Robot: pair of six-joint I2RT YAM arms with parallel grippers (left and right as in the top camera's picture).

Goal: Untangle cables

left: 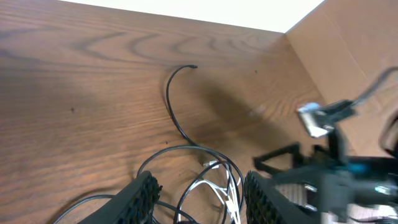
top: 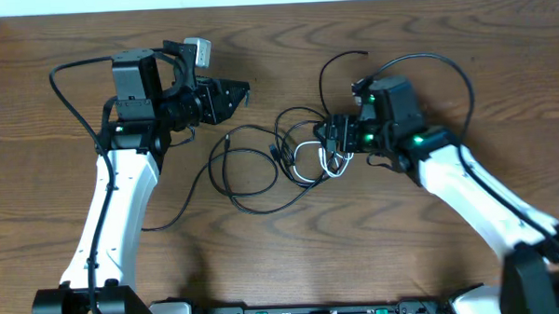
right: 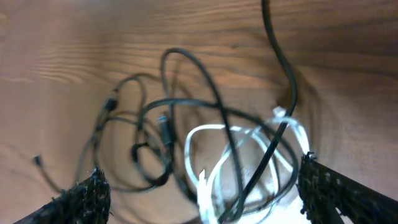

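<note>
Tangled cables lying mid-frame on the tabletop, bare wood spreading below, right pincer hovering wide apart over them, left pincer gaping empty at upper left.

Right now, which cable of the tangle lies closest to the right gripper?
The white cable: the only pale one, its loops bunched right in front of the open right gripper, while the black cables mostly sprawl farther out.
</note>
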